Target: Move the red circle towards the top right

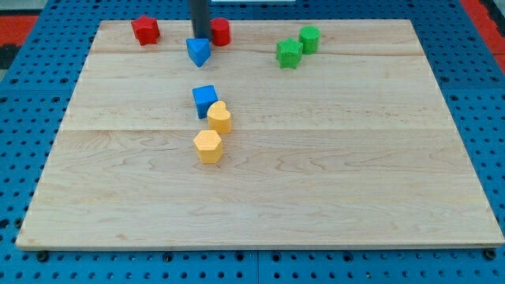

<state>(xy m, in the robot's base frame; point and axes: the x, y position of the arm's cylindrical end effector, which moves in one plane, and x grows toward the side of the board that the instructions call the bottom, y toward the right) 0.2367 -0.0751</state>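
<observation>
— What carries everything?
— A pale wooden table (331, 173), laid on a blue pegboard (24, 118).
— What lies along the view's top?
— A red star block (145, 30), a red circle (220, 31), a blue triangular block (198, 52), a green star block (289, 54) beside a green cylinder (309, 39).
— And mid-table?
— A blue cube (204, 99) touching a yellow rounded block (219, 117); a yellow hexagon (207, 146) just below.
</observation>
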